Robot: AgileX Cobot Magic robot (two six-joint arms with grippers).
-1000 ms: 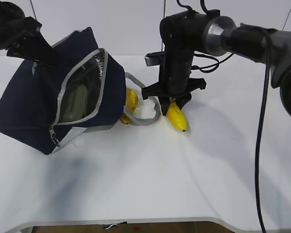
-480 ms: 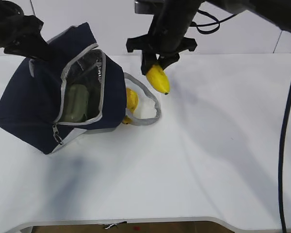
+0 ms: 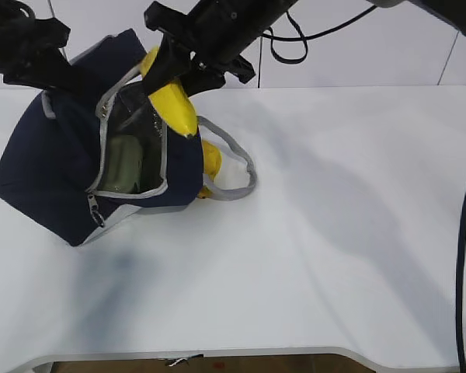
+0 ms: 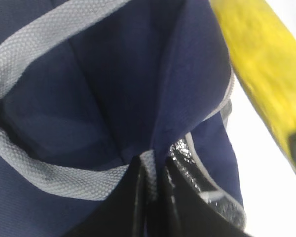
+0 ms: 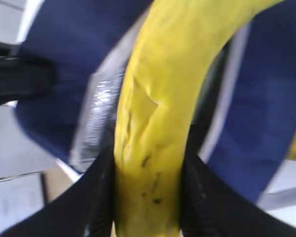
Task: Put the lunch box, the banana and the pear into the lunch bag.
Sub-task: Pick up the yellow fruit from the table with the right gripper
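Right gripper (image 3: 165, 84) is clamped on the banana (image 3: 175, 105), jaws pressed to both flanks of the fruit in the right wrist view, holding it above the upper rim of the lunch bag's zipped opening. The free end of the banana hangs just outside and right of that opening, over the bag's front panel.

Left gripper (image 4: 150, 170) is pinched shut on a fold of fabric at the top edge of the lunch bag (image 3: 50, 167), keeping the bag tipped with its mouth facing the front edge of the table (image 3: 311, 272).

Inside, the lunch box (image 3: 123, 165) rests against the silvery lining, filling much of the lower opening. The pear (image 3: 210, 159) lies on the table behind the grey strap handle (image 3: 237, 159), touching the bag's right side.

Risks, as judged:
- The banana tip appears offset from the opening; lowered as it stands, it could strike the zipper rim or the panel and slide off outside.
- The lunch box leaves limited room, so the banana may lodge crosswise at the mouth.
- The bag hangs on one pinch of cloth; downward pressure could pull it free and collapse the opening.
- The strap loop may obstruct the approach to the pear.
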